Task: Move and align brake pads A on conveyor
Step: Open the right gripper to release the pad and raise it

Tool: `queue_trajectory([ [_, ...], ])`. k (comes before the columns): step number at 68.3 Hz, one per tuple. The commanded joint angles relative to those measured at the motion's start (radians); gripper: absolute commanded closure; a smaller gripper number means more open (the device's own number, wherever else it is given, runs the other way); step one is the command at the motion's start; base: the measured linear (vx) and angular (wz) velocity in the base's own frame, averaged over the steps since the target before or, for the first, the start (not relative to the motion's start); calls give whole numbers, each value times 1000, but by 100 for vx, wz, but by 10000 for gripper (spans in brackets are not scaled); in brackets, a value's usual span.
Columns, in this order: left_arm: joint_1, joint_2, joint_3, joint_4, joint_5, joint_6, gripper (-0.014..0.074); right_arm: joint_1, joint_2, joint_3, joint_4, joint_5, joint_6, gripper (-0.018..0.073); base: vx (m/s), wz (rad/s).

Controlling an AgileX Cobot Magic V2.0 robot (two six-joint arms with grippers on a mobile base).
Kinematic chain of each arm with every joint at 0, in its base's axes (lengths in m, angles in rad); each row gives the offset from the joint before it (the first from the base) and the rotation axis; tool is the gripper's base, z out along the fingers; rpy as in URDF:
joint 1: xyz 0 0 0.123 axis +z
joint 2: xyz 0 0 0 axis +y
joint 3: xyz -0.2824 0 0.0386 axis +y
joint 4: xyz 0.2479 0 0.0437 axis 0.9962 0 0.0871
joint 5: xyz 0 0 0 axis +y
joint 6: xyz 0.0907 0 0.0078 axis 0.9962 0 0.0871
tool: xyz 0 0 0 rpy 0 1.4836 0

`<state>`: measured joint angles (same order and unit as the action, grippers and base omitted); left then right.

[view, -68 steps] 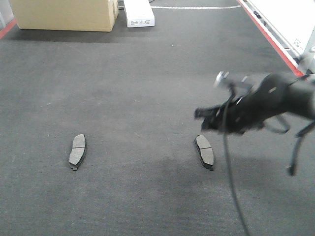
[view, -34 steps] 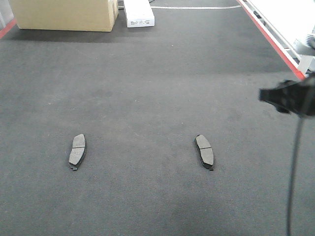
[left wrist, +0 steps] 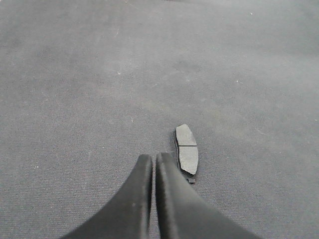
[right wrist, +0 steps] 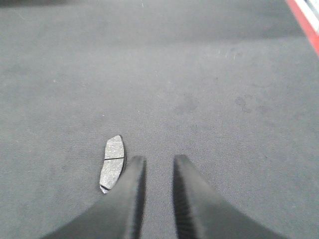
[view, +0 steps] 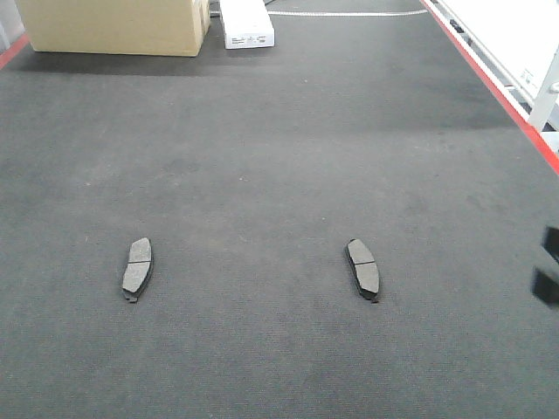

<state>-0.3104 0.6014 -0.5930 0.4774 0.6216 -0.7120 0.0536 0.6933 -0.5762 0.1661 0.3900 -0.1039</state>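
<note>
The left brake pad [view: 137, 269] and the right brake pad [view: 363, 270] lie flat and well apart on the conveyor belt [view: 279, 157], at about 8 and 4 o'clock of the front view. The left gripper [left wrist: 153, 158] has its jaws clenched together on nothing, the left brake pad just at 3 o'clock of its tips. The right gripper [right wrist: 157, 159] has its jaws parted and empty, the right brake pad close at 9 o'clock.

Conveyor [view: 279, 131] bears left pad [view: 136, 268], right pad [view: 363, 269], cardboard box [view: 113, 24], white box [view: 245, 24].

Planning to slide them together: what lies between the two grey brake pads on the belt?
Only bare charcoal felt-like conveyor belt between left curved grey pad and right pad, per front-facing view.
</note>
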Motion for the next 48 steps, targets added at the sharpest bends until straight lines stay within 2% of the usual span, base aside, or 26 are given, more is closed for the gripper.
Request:
queue_trajectory([
  [1,-3,0,-26,22,-52,-4,603,-6,-75,8,-2,-68,-14,549,0,0],
  [4,-3,0,-26,22,-52,-4,603,-6,-101,21,-2,-69,-14,574,0,0],
  [16,-3,0,-26,22,-52,-4,604,-6,-166,42,-2,-68,-14,569,0,0],
  [48,-3,0,-26,22,-52,-4,603,-6,-169,42,1,-66,-13,569,0,0],
])
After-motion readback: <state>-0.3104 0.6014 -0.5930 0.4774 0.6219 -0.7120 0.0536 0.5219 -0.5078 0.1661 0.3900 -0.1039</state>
